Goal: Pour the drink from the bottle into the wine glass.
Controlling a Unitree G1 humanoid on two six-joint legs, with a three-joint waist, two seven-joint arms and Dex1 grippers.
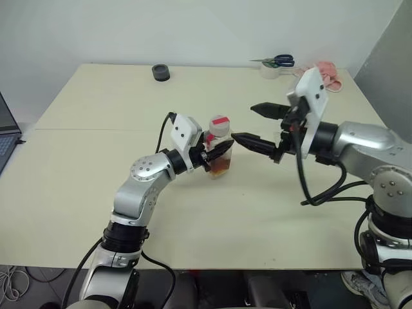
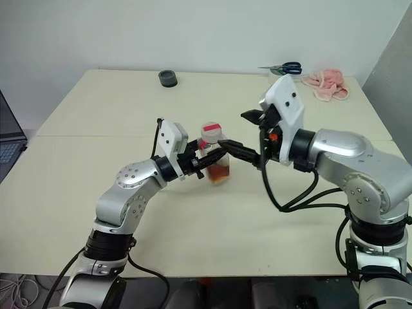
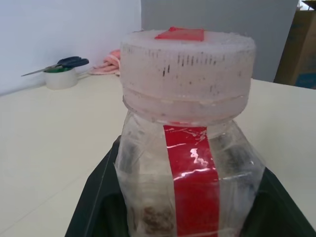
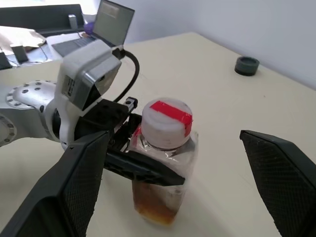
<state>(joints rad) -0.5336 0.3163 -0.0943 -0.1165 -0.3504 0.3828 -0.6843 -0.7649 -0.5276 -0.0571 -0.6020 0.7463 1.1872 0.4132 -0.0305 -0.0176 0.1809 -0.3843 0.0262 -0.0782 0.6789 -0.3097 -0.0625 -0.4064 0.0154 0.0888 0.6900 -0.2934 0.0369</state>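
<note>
The left pincer is clenched on the bottle, which is held above the desk; the right pincer hangs released just beside it, fingers spread wide near the cap; the cap is on, the drink sits low inside; uncapping and pouring remain.

Bottle held above table, capped, amber drink filling bottom.
</note>
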